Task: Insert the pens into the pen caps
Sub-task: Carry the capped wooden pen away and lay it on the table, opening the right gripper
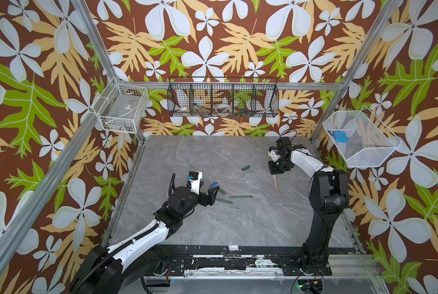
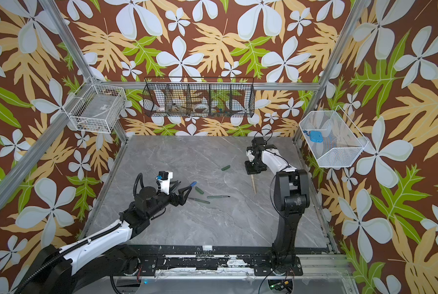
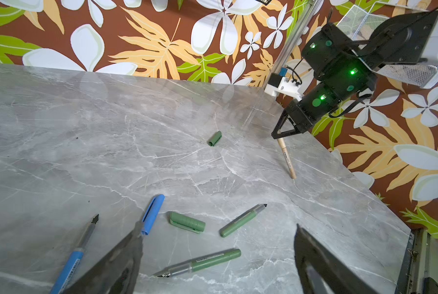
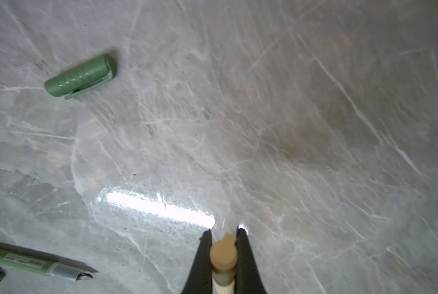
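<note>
Grey marble table, enclosed by leaf-patterned walls, carries all loose parts. Left gripper: fingers spread wide, grasping nothing, well above the cluster near the left arm. Blue cap lies just beyond one fingertip. Blue pen lies outside that same finger, long axis roughly parallel to the cap's, nib pointing away from the wrist. One green pen lies between the fingers, its axis running from one finger toward the other. Right gripper: clenched on the tan pen, which stands tilted, lower end on the table, well apart from the cluster. The left arm is judged nearer for the next pick.
</note>
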`<act>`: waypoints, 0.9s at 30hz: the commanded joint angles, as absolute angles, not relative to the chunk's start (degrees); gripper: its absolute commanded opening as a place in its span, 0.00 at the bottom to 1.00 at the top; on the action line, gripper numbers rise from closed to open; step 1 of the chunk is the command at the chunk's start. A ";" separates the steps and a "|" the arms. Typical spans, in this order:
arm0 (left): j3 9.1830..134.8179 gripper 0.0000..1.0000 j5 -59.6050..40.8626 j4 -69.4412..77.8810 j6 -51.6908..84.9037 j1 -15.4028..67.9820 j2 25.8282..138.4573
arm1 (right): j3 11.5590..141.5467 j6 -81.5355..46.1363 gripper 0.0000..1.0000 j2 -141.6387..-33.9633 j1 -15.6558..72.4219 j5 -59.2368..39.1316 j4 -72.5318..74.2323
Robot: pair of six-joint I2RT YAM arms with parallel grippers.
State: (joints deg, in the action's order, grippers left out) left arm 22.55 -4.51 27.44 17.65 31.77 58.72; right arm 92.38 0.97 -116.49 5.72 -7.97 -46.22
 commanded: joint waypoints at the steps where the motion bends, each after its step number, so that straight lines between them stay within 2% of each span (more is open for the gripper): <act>1: 22.68 0.93 -4.40 29.66 17.24 31.73 58.87 | 94.07 2.17 0.00 -118.59 4.56 -6.04 -49.23; 17: 22.68 0.95 -5.31 30.32 17.50 31.73 60.23 | 99.49 2.59 0.03 -127.62 1.41 -3.56 -50.41; 24: 22.50 0.95 -5.19 30.28 17.47 31.73 59.94 | 98.41 2.81 0.08 -128.54 1.41 -2.37 -49.45; 27: 22.37 0.95 -4.61 30.32 17.49 31.73 59.86 | 98.26 2.64 0.15 -128.32 1.40 -2.02 -48.92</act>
State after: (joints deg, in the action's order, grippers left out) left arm 22.46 -4.99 28.34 17.65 31.77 60.10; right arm 99.00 2.17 -127.35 1.52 -4.10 -49.39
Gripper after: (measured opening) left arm 0.952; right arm 0.137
